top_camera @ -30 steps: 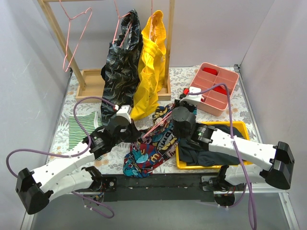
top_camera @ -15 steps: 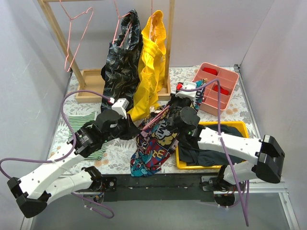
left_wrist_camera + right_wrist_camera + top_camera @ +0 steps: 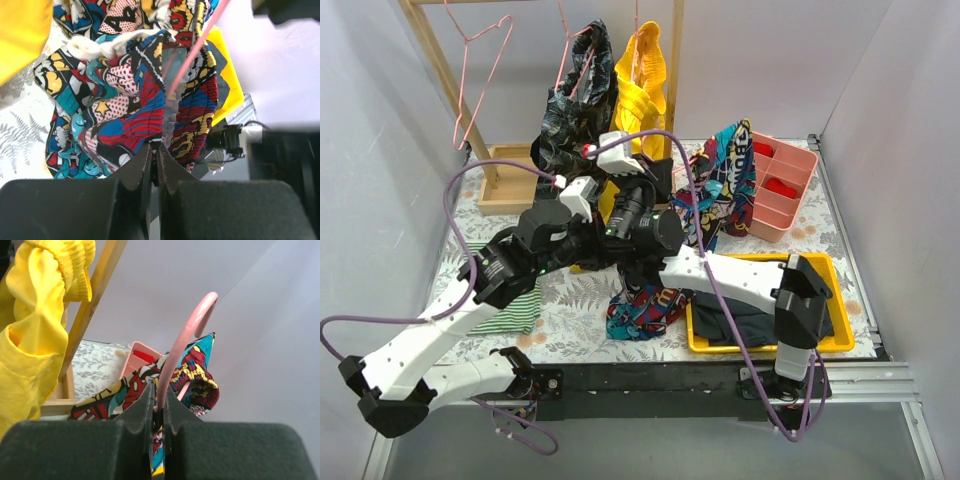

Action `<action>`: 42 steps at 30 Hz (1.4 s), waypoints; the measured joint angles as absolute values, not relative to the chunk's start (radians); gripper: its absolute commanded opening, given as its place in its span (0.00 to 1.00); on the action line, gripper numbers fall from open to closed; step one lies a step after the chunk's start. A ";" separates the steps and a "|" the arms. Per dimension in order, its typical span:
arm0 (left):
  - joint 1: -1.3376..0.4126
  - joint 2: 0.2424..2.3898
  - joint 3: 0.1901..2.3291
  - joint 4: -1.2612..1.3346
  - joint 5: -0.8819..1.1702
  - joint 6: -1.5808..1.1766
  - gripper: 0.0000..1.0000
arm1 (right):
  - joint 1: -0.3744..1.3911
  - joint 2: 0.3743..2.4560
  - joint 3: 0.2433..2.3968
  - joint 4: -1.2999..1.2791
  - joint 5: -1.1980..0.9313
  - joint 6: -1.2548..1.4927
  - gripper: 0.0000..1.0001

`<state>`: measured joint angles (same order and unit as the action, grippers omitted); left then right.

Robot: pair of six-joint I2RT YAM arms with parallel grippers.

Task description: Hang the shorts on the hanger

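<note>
Two jaws clamped, one shorts point(image 3: 728, 175) (one hanger point(image 3: 184, 342))

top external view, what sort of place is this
Probably a robot lab cell staged as a laundry corner: plain walls box in the table, a wooden rack holds garments on pink hangers, and two arms bolted at the near edge hold shorts and a hanger.

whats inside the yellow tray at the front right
A dark crumpled garment lies in the shallow yellow plastic tray. The white right arm crosses above it, so much of the tray's floor is hidden.
</note>
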<state>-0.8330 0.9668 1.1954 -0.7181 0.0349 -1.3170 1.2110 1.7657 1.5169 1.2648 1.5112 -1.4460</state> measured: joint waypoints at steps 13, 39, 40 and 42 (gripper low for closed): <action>-0.820 1.121 1.335 -0.645 -0.040 -1.327 0.00 | 1.196 2.023 2.097 1.291 1.545 -1.939 0.01; -0.831 1.211 1.436 -0.606 -0.042 -1.338 0.00 | 1.145 1.470 1.793 -0.253 1.027 -0.202 0.01; -0.832 1.216 1.440 -0.612 -0.041 -1.337 0.00 | 1.144 1.473 1.789 -0.287 1.003 -0.173 0.01; -0.832 1.220 1.447 -0.628 -0.041 -1.336 0.00 | 1.143 1.483 1.784 -0.337 0.968 -0.132 0.01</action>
